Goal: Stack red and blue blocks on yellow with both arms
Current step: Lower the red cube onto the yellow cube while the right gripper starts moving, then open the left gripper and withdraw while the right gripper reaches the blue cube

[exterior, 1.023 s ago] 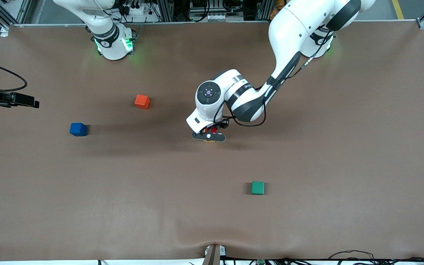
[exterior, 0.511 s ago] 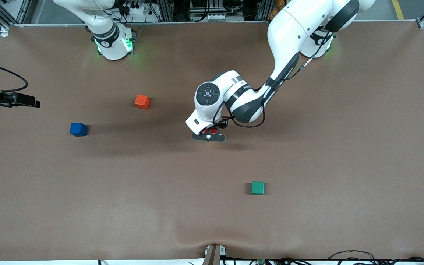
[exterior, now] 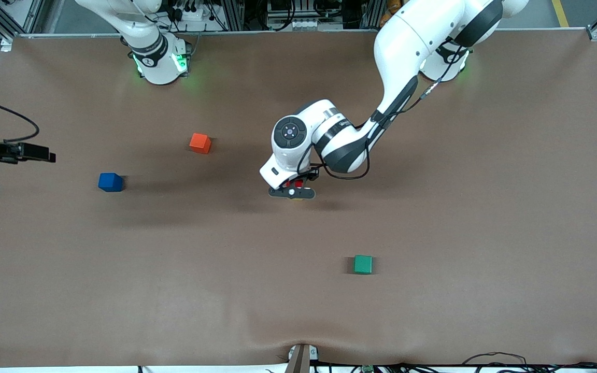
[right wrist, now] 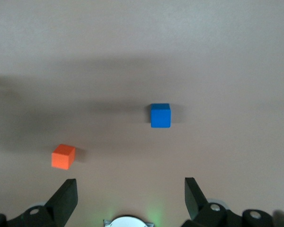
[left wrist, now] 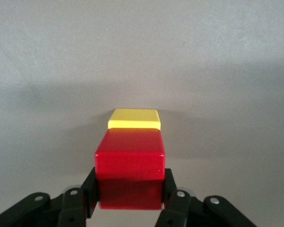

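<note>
The left gripper [left wrist: 128,201] pinches the red block [left wrist: 129,161] just over the yellow block [left wrist: 134,118] at mid-table. Square their edges before releasing. The right gripper [right wrist: 130,198], spread wide, heads down toward the blue block [right wrist: 160,115].

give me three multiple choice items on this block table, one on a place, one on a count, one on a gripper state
1. Where is the small matte crimson red cube?
A. Lying on the brown table beside the green cube
B. In the left gripper, over the small matte yellow cube
C. Under the right gripper

2. How many cubes lie free on the table, untouched by either arm?
A. One
B. Five
C. Four

3. What is the state of the right gripper?
A. Open and empty
B. Shut on the blue cube
C. Shut on the yellow cube

Answers: 1 B, the left wrist view shows the fingers clamping it above yellow. 2 C, the deep blue cube, the orange-red cube, the green cube and the yellow cube. 3 A, its fingers stand wide apart with nothing between.
</note>
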`<state>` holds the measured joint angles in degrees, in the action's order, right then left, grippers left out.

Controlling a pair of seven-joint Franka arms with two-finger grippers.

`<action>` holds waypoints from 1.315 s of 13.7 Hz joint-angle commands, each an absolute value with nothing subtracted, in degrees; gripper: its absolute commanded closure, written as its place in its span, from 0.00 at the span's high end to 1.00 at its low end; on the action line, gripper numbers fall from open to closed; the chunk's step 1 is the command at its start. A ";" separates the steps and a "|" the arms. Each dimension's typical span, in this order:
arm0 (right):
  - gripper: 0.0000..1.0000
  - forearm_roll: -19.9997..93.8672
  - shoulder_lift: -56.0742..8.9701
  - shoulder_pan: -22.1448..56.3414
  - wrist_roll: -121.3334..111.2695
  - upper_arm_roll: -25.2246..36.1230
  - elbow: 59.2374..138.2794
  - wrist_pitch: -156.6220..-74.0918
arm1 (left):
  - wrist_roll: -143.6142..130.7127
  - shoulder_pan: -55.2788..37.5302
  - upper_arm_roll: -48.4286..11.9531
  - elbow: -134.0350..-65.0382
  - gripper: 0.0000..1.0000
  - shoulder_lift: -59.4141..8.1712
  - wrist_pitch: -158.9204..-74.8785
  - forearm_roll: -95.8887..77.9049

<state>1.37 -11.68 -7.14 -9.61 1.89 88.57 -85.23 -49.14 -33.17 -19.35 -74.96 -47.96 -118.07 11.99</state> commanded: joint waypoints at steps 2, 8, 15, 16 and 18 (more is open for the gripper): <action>1.00 0.00 -13.01 -8.09 -10.46 1.41 90.69 -87.88 | -49.48 -35.51 -16.70 -72.95 0.00 -49.31 -117.69 11.07; 1.00 0.88 -13.10 -7.91 -10.20 1.32 96.05 -90.44 | -51.76 -35.94 -16.61 -73.21 1.00 -49.83 -118.65 11.07; 1.00 1.05 -13.09 -7.91 -10.28 1.32 99.93 -93.25 | -52.38 -35.86 -17.14 -73.21 1.00 -47.03 -117.60 11.07; 1.00 0.97 -13.27 -7.91 -10.28 1.32 100.02 -93.69 | -52.73 -35.51 -17.40 -73.21 1.00 -46.06 -116.12 11.07; 1.00 0.97 -13.62 -8.00 -10.37 1.32 102.73 -97.71 | -53.35 -34.98 -17.40 -73.21 1.00 -42.82 -112.69 10.99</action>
<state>0.95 -13.97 -7.32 -9.64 1.86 99.85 -94.49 -52.19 -35.14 -17.67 -72.84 -46.80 -116.50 11.97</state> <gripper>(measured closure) 0.000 0.000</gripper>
